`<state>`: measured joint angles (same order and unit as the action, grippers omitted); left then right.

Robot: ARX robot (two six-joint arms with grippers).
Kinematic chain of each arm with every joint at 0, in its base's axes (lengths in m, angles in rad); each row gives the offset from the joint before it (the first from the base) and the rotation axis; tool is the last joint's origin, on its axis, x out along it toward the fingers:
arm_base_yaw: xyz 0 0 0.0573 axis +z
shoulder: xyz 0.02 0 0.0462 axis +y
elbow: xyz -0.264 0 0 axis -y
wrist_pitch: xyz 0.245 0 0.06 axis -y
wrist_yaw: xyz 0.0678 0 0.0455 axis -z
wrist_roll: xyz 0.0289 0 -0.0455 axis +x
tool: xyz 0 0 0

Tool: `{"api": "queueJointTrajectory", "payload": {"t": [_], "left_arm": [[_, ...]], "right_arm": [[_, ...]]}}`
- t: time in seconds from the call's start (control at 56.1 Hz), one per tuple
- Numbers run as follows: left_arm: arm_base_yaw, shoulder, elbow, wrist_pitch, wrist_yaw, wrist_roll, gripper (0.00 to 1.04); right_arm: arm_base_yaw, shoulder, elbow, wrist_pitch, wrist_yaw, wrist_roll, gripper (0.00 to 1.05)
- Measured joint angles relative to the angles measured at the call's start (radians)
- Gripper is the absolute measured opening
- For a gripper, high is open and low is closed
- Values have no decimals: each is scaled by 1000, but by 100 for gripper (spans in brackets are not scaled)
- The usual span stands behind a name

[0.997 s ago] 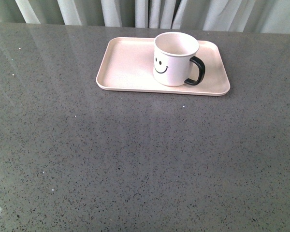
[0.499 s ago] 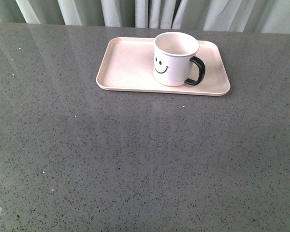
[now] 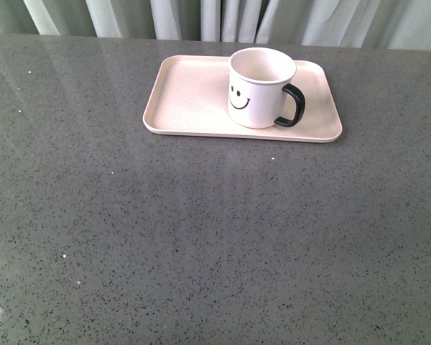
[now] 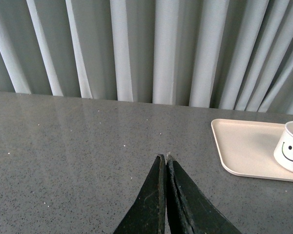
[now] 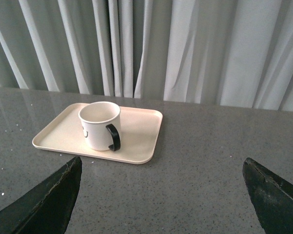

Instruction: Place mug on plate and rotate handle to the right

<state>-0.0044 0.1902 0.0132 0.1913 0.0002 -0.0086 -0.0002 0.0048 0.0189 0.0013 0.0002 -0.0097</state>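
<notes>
- Plate [image 3: 190, 93]: I log it flat on the table [image 3: 201, 237], toward the far edge, near the curtain [image 3: 201, 16]. Its long axis runs left to right across the front view, in line with that far edge.
- Mug [image 3: 261, 90]: upright on the plate, mouth up, standing right of the plate's middle and inside the rim. Its smiley faces the plate's near long side, turned a little left.
- Handle [image 3: 293, 106]: points toward the plate's right short end, swung slightly to the near side. The loop hangs over the plate floor and does not reach the rim.
- Left gripper [image 4: 165, 157]: fingers pressed together tip to tip with nothing between them. It hangs over bare table well apart from the plate, off the plate's left end, and touches nothing.
- Right gripper [image 5: 161, 161]: fingers spread wide and empty. It sits back from the plate on the handle's side and is clear of both plate and mug.
- I see neither arm in the front view.
</notes>
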Motion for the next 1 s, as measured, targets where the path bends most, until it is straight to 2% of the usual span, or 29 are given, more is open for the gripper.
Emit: {"api": "queueJointTrajectory", "payload": {"t": [0.053,0.125,0.249,0.41,0.516,0.588,0.712,0.89,0.926,0.997], "left_arm": [[0,-19,0,-19,0,0,1],[0,-145,0,-177,0,0,1],[1,-173,0,-192,0,0,4],[1,-174,0,-192,0,0,29],[1,-174,0,-192,0,0,55],[1,-174,0,-192,0,0,68],[1,-174,0,-192,0,0,96],[1,-174,0,-192,0,3,96],[1,-174,0,-192,-2,3,96],[1,-174,0,-192,1,3,96]], "right_arm": [[0,0,0,0,0,0,96],[0,0,0,0,0,0,96],[0,0,0,0,0,0,96],[0,0,0,0,0,0,96],[0,0,0,0,0,0,96],[0,0,0,0,0,0,96],[0,0,0,0,0,0,96],[-5,13,6,-17,-18,-7,96],[-48,121,84,-202,-138,-59,96],[-99,377,209,-354,-225,-122,96]]}}
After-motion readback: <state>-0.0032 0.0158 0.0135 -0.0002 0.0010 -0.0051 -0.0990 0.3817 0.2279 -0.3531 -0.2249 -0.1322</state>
